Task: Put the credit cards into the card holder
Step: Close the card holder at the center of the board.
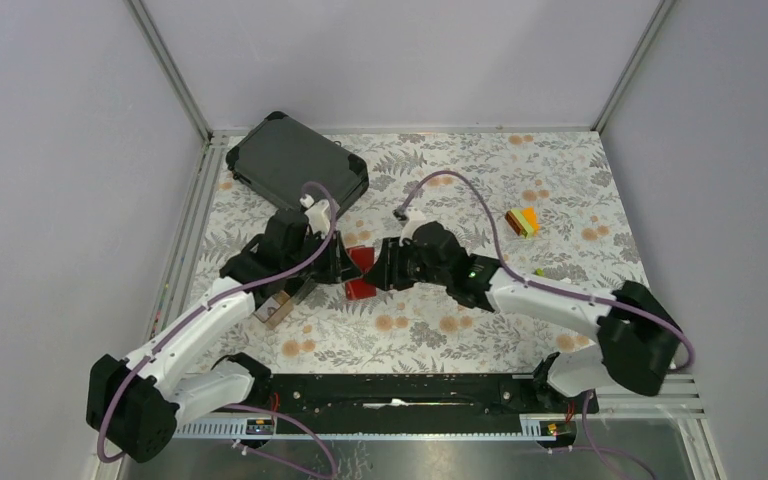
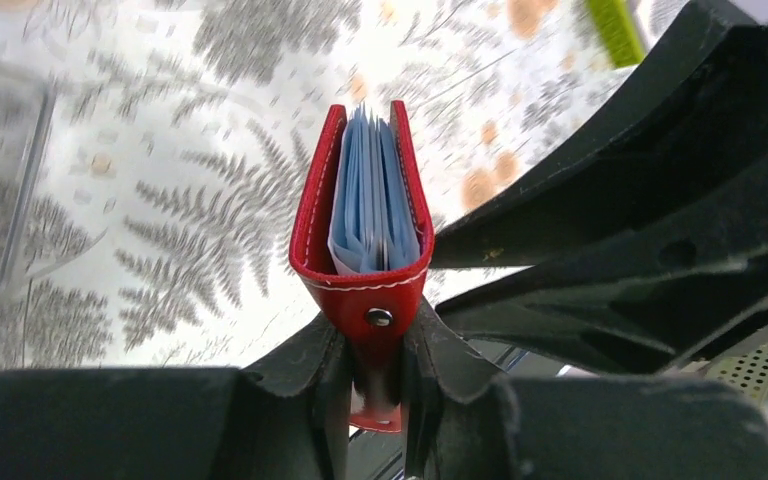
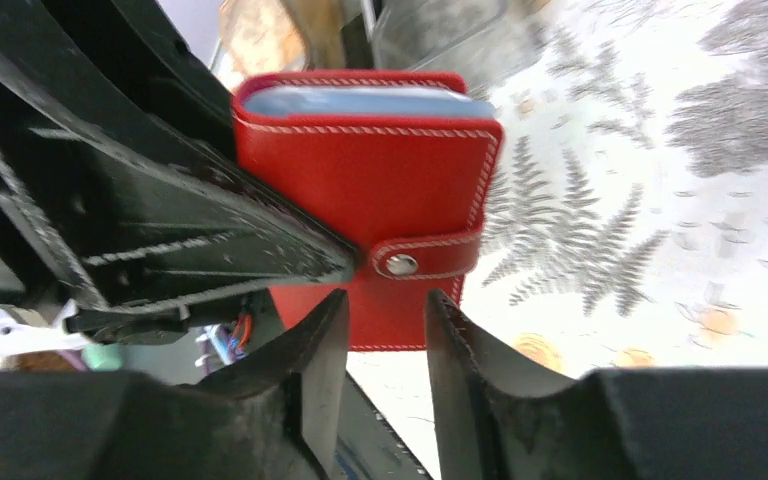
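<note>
The red card holder [image 1: 360, 272] hangs above the table between both arms. My left gripper [image 2: 375, 345] is shut on its lower edge, just below the metal snap. Pale blue plastic sleeves stand packed between its two red covers, seen edge-on. In the right wrist view the card holder [image 3: 360, 170] faces me, with its snap tab [image 3: 425, 255] lying across the front and sleeve edges [image 3: 360, 100] showing along the top. My right gripper [image 3: 387, 300] stands open just short of the holder's lower edge, with nothing between its fingers. The left gripper [image 1: 338, 262] and right gripper [image 1: 385, 270] nearly touch.
A large dark hard-shell case [image 1: 300, 165] lies at the back left. A clear box with a wooden base [image 1: 275, 308] sits under the left arm. Small yellow, orange and green blocks [image 1: 523, 221] lie at the right, with a tiny green piece [image 1: 540, 272] nearer.
</note>
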`<state>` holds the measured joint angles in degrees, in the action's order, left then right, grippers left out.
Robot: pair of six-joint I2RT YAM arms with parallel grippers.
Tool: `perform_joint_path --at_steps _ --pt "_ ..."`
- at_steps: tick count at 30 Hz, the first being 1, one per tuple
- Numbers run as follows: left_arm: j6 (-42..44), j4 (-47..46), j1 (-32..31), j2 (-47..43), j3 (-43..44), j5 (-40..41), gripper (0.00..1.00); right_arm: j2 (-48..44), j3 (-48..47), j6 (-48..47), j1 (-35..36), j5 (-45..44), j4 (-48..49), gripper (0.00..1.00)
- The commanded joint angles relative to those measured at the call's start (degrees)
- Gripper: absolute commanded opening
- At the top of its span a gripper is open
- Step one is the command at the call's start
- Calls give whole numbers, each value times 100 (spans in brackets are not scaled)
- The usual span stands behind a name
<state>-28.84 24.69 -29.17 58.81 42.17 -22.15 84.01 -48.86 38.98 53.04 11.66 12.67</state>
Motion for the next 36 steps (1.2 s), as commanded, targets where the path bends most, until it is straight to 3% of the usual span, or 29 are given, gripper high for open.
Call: perform_joint_path --at_steps 1,7,17,19,22,25,27,33,36 --pt "-160 -810 -75 226 631 -87 0 -828 -144 -664 -96 -1643 -1455 48" --pt "-315 -852 -104 1194 1170 -204 0 -1691 359 -911 -961 -1788 -1833 69" --pt "8 -667 -398 3377 2304 -85 12 -1961 836 -1415 -2288 -1187 -1820 85" --pt "176 -665 -405 3712 2446 -65 19 -1952 861 -1491 -2456 -1035 -1826 90" --pt "345 -681 -405 4023 2570 169 39 -1993 919 -1554 -2665 -905 -1825 94" --pt "466 -692 -405 4129 2663 473 71 -2031 958 -1588 -2858 -812 -1825 96" --pt "549 -651 -386 4103 2750 767 84 -2041 972 -1610 -2966 -737 -1837 96" --pt "668 -447 -114 3298 2754 1548 98 -2074 945 -1651 -3147 -809 -1940 99" --pt "572 -264 179 2514 2640 2078 99 -2164 933 -1709 -3146 -1075 -1978 100"
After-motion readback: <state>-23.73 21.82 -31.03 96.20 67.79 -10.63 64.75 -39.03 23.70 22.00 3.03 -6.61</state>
